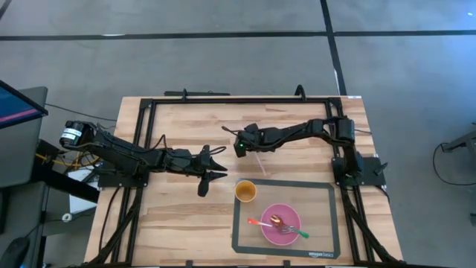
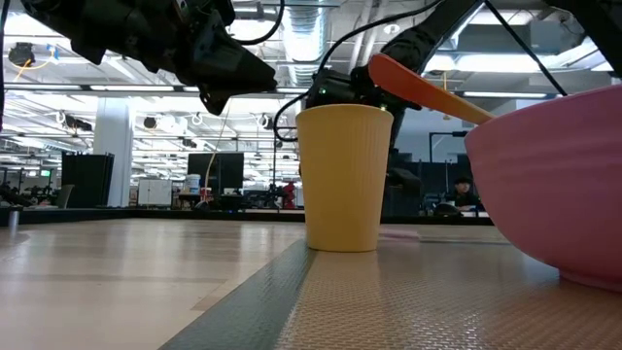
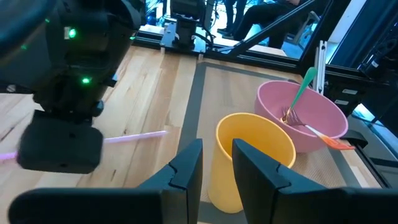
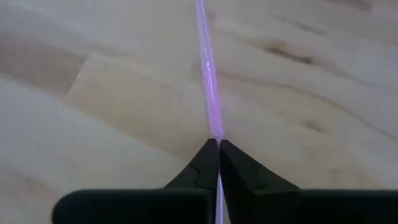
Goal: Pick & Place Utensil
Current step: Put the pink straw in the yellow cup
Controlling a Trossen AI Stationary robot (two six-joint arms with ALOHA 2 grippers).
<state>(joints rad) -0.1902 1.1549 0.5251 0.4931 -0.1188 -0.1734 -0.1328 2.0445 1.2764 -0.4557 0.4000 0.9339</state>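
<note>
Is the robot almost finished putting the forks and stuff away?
Partly. A green spoon and an orange fork already sit in the pink bowl. Right now the right end effector is pinched shut on a pink straw lying on the wooden table. Left to do: lift it and place it, maybe in the yellow cup.

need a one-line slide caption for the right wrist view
Right gripper shut on a thin pink straw lying across the bare wooden table.
</note>
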